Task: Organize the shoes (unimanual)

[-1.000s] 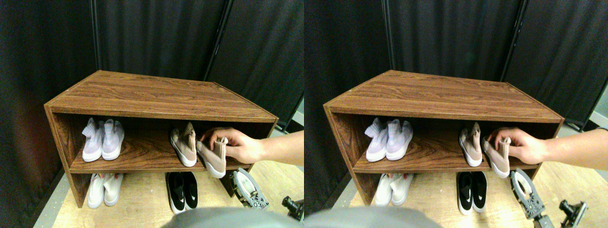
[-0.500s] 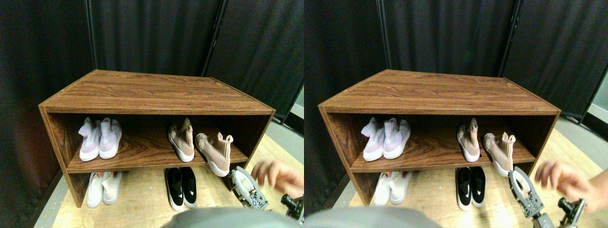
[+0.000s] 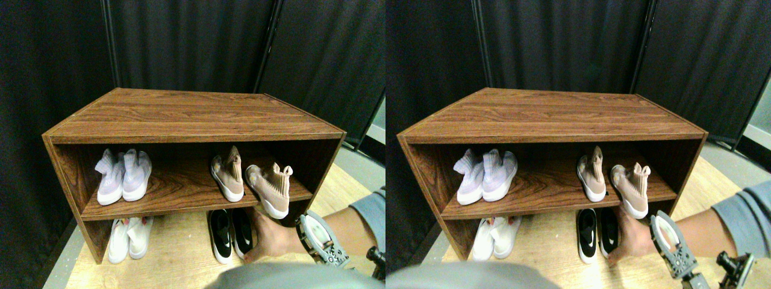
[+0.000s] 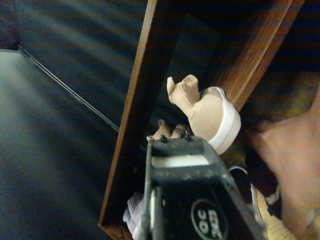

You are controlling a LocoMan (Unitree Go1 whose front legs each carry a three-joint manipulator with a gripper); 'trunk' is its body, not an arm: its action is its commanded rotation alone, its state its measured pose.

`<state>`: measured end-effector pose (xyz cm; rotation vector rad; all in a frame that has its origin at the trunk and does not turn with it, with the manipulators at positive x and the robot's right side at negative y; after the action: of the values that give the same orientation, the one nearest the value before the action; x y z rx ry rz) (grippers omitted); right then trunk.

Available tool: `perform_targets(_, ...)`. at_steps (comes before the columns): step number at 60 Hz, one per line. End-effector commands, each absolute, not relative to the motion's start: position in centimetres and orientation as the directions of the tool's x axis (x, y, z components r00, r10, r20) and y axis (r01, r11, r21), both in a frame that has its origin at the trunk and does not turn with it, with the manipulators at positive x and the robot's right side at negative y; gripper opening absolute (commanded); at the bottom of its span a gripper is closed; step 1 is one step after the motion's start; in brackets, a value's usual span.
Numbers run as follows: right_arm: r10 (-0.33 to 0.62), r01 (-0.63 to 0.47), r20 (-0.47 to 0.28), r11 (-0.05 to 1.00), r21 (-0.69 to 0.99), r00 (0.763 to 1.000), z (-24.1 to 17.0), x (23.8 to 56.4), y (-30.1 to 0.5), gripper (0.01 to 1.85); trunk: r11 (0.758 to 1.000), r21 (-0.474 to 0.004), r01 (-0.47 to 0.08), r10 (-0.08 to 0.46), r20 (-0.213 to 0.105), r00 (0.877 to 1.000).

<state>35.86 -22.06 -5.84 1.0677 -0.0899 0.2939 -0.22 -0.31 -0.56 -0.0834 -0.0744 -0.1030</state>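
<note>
Person's hand (image 3: 274, 238) touches right black shoe (image 3: 230, 235); robot hand (image 3: 322, 241) nearby.

Eight shoes counted in four pairs. Two lavender shoes (image 3: 118, 177) and two pinkish-beige shoes (image 3: 250, 180) seen on shelf (image 3: 174, 192). Two white shoes (image 3: 129, 239) and two black shoes (image 3: 230, 235) seen on floor (image 3: 174, 259) below. One wooden rack (image 3: 187, 117). One person's hand (image 3: 274, 238). One gripper (image 3: 319, 241).
</note>
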Motion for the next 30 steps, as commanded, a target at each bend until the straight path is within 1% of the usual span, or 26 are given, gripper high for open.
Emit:
perform_targets(1, 0.219, -0.344, 0.272, 0.457, 0.820, 0.937, -4.67, 35.54, -21.77, 0.06, 0.990, -0.090, 0.107, -0.101, 0.065, 0.993)
perform_targets(3, 0.221, -0.345, 0.272, 0.452, 0.822, 0.937, -4.68, 35.54, -21.77, 0.06, 0.990, -0.090, 0.107, -0.101, 0.065, 0.993)
perform_targets(8, 0.207, -0.328, 0.266, 0.382, 0.864, 0.941, -4.65, 35.46, -21.65, 0.06, 0.990, -0.087, 0.112, -0.107, 0.063, 0.992)
perform_targets(10, 0.209, -0.325, 0.263, 0.375, 0.868, 0.942, -4.63, 35.45, -21.62, 0.06, 0.990, -0.087, 0.113, -0.108, 0.062, 0.992)
perform_targets(12, 0.199, -0.309, 0.249, 0.377, 0.873, 0.948, -4.53, 35.35, -21.57, 0.24, 0.990, -0.087, 0.113, -0.108, 0.062, 0.992)
perform_targets(14, 0.191, -0.292, 0.238, 0.343, 0.893, 0.952, -4.49, 35.26, -21.51, 0.47, 0.990, -0.087, 0.113, -0.108, 0.063, 0.992)
perform_targets(15, 0.191, -0.292, 0.238, 0.343, 0.893, 0.952, -4.49, 35.26, -21.51, 0.47, 0.990, -0.088, 0.113, -0.108, 0.064, 0.992)
perform_targets(16, 0.189, -0.288, 0.236, 0.333, 0.898, 0.953, -4.49, 35.23, -21.50, 0.55, 0.990, -0.088, 0.113, -0.108, 0.064, 0.992)
perform_targets(18, 0.184, -0.277, 0.227, 0.320, 0.906, 0.956, -4.50, 35.18, -21.45, 0.80, 0.990, -0.088, 0.114, -0.109, 0.061, 0.992)
perform_targets(21, 0.180, -0.280, 0.230, 0.336, 0.899, 0.956, -4.60, 35.22, -21.39, 1.06, 0.990, -0.088, 0.114, -0.109, 0.061, 0.992)
perform_targets(22, 0.177, -0.278, 0.230, 0.340, 0.899, 0.957, -4.62, 35.22, -21.38, 1.11, 0.990, -0.088, 0.114, -0.109, 0.061, 0.992)
perform_targets(23, 0.177, -0.278, 0.230, 0.340, 0.899, 0.957, -4.62, 35.22, -21.38, 1.11, 0.989, -0.089, 0.115, -0.110, 0.060, 0.992)
perform_targets(24, 0.163, -0.272, 0.226, 0.370, 0.888, 0.960, -4.70, 35.30, -21.35, 1.29, 0.989, -0.089, 0.115, -0.110, 0.060, 0.992)
perform_targets(25, 0.163, -0.272, 0.226, 0.370, 0.888, 0.960, -4.70, 35.30, -21.35, 1.29, 0.989, -0.089, 0.115, -0.110, 0.060, 0.992)
perform_targets(26, 0.151, -0.272, 0.230, 0.400, 0.875, 0.961, -4.82, 35.45, -21.37, 1.36, 0.989, -0.088, 0.115, -0.110, 0.060, 0.992)
perform_targets(28, 0.143, -0.265, 0.226, 0.413, 0.871, 0.964, -4.90, 35.58, -21.37, 1.43, 0.989, -0.090, 0.115, -0.110, 0.061, 0.992)
perform_targets(29, 0.143, -0.265, 0.226, 0.413, 0.871, 0.964, -4.90, 35.58, -21.37, 1.43, 0.989, -0.090, 0.115, -0.110, 0.060, 0.992)
perform_targets(30, 0.139, -0.259, 0.221, 0.412, 0.873, 0.965, -4.96, 35.66, -21.34, 1.47, 0.989, -0.090, 0.115, -0.110, 0.060, 0.992)
